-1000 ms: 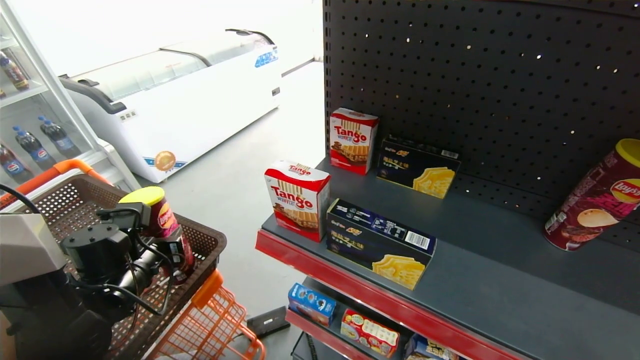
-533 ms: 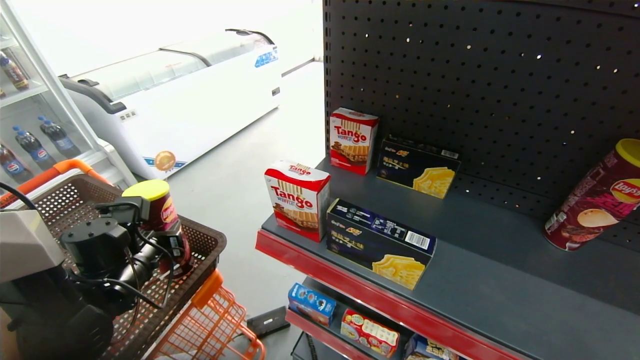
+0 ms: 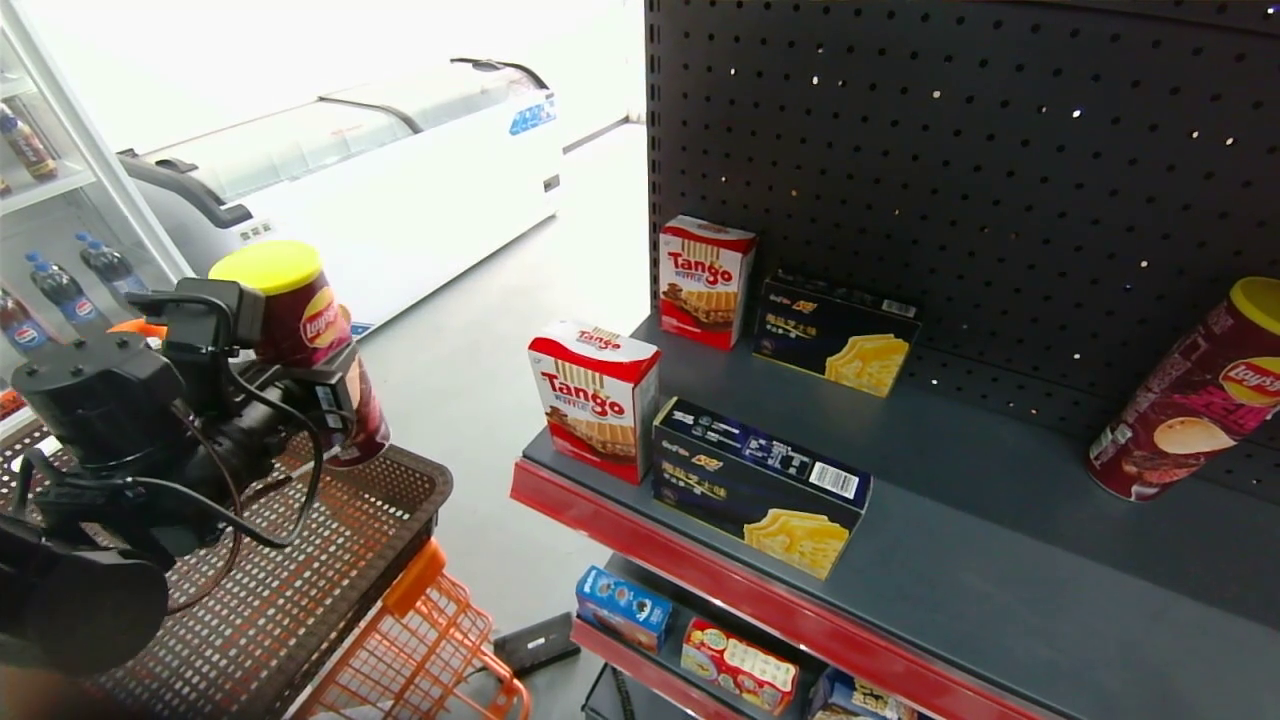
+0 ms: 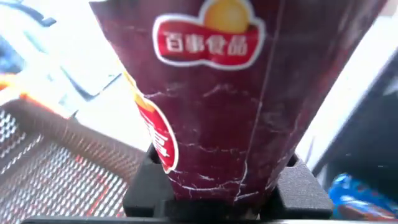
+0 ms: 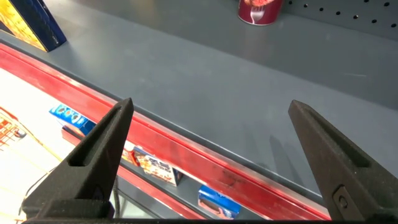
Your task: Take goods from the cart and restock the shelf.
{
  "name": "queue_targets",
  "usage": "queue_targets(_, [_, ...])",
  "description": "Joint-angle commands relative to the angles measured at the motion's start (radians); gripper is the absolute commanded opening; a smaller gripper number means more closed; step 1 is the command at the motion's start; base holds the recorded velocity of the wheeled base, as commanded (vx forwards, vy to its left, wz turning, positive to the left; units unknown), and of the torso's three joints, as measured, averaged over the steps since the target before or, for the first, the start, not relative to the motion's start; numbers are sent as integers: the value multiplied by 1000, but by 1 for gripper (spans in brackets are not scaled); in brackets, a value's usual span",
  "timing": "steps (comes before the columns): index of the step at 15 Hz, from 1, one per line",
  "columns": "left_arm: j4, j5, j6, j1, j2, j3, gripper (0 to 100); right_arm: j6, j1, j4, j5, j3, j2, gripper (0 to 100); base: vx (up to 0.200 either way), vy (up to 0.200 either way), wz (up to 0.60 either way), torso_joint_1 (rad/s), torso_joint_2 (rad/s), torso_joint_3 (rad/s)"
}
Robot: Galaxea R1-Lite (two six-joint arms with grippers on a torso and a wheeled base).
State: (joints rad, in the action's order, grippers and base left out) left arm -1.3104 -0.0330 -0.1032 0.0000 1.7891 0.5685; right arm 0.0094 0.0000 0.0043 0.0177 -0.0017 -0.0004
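My left gripper [image 3: 335, 405] is shut on a dark red chips can [image 3: 305, 340] with a yellow lid, held upright above the brown cart basket [image 3: 400, 490] at the left. In the left wrist view the chips can [image 4: 236, 99] stands between the jaws. The grey shelf [image 3: 960, 500] with a red front edge carries two red wafer boxes [image 3: 595, 400], two dark blue biscuit boxes [image 3: 760, 485] and a second chips can [image 3: 1190, 395] leaning against the pegboard. My right gripper [image 5: 211, 168] hangs open over the shelf's front edge [image 5: 205, 155].
A white chest freezer [image 3: 350, 200] stands behind the cart, and a drinks cooler [image 3: 60, 230] is at the far left. Lower shelves hold small snack boxes [image 3: 625, 605]. Bare shelf surface lies between the blue boxes and the leaning can.
My left gripper has lifted the chips can up out of the cart basket, well above its rim. The shelf goods have not moved.
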Motion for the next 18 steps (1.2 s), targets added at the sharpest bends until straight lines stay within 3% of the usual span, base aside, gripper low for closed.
queue_targets(1, [37, 24, 2, -48, -108, 2, 0, 0, 0, 0, 1, 0, 0, 100, 0, 0, 0, 0, 0, 0])
queue_targets(2, [48, 100, 7, -92, -143, -6, 0, 0, 0, 0, 1, 0, 0, 100, 0, 0, 0, 0, 0, 0])
queue_targets(4, [88, 281, 8, -123, -180, -1, 0, 0, 0, 0, 1, 0, 0, 100, 0, 0, 0, 0, 0, 0])
queue_targets(8, [277, 427, 14, -169, -313, -33, 0, 0, 0, 0, 1, 0, 0, 100, 0, 0, 0, 0, 0, 0])
queue_targets(11, [401, 553, 14, -167, -372, -12, 0, 0, 0, 0, 1, 0, 0, 100, 0, 0, 0, 0, 0, 0])
queue_targets(13, [407, 564, 13, -183, -373, -9, 0, 0, 0, 0, 1, 0, 0, 100, 0, 0, 0, 0, 0, 0])
queue_targets(15, [412, 561, 17, -264, -375, -6, 0, 0, 0, 0, 1, 0, 0, 100, 0, 0, 0, 0, 0, 0])
queue_targets(17, [399, 562, 60, -327, -370, -7, 0, 0, 0, 0, 1, 2, 0, 100, 0, 0, 0, 0, 0, 0])
queue_targets(18, [396, 564, 62, -336, -369, -2, 0, 0, 0, 0, 1, 0, 0, 100, 0, 0, 0, 0, 0, 0])
